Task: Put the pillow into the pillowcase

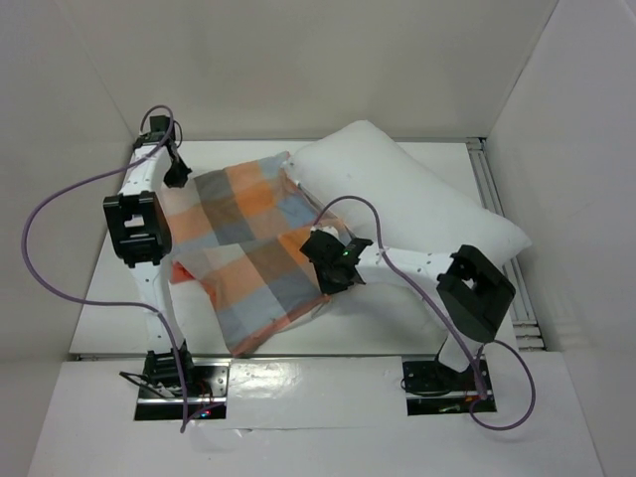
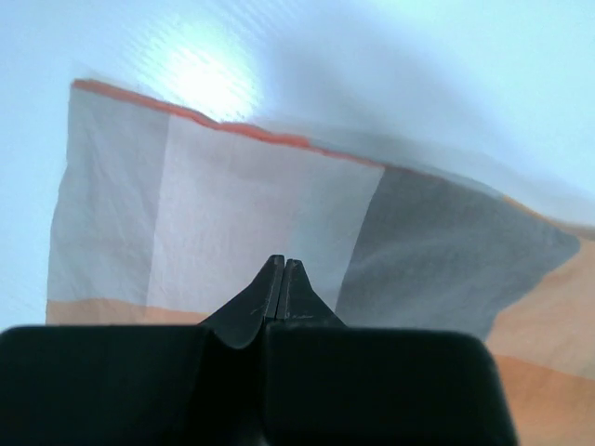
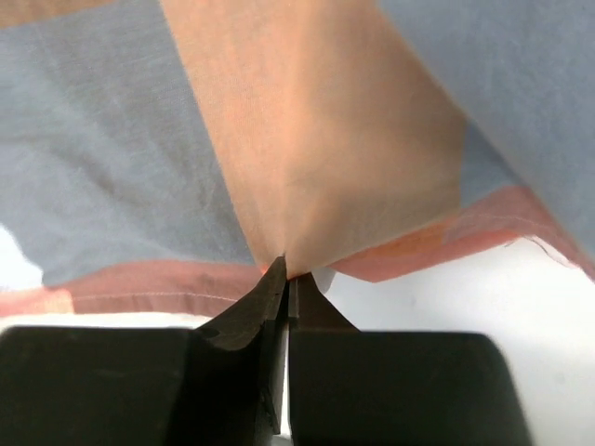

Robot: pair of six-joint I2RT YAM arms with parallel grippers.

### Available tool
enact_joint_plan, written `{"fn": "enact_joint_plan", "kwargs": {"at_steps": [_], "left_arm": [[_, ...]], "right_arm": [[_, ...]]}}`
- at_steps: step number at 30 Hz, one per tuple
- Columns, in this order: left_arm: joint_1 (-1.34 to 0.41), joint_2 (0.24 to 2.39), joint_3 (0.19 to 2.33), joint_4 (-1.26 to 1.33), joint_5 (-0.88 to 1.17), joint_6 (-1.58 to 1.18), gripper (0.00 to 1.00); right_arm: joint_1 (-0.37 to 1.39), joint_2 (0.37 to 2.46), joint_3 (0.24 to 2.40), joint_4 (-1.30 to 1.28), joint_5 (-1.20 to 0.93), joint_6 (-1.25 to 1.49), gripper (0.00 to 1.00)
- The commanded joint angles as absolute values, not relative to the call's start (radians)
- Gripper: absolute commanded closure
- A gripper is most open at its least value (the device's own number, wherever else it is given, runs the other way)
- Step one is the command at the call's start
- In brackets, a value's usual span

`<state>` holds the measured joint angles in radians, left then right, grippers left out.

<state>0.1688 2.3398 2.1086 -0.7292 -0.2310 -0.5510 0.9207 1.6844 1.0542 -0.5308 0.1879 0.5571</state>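
The pillowcase [image 1: 248, 248] lies spread at the worktop's [image 1: 119, 298] centre, the pillow [image 1: 417, 189] touching it from 2 o'clock. The right end effector [image 1: 316, 243] pinches its 3 o'clock hem. The left end effector [image 1: 179, 174], tips together, meets its 10 o'clock corner; whether it grips the cloth is unclear.

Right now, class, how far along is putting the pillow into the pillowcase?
Done: nothing inserted; the pillow lies outside, beside the pillowcase. In hand: the right gripper pinches its hem; the left gripper is shut at the far corner. Left: opening the case and pushing the pillow in.
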Motion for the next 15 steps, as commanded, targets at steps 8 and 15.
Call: {"fn": "enact_joint_plan", "kwargs": {"at_steps": [8, 15], "left_arm": [[-0.052, 2.114, 1.879, -0.726, -0.134, -0.474, 0.33], [-0.173, 2.255, 1.905, -0.788, -0.160, -0.494, 0.17]], "right_arm": [[0.930, 1.470, 1.356, -0.885, 0.518, 0.589, 0.00], [0.681, 1.632, 1.626, -0.765, 0.537, 0.342, 0.00]]}}
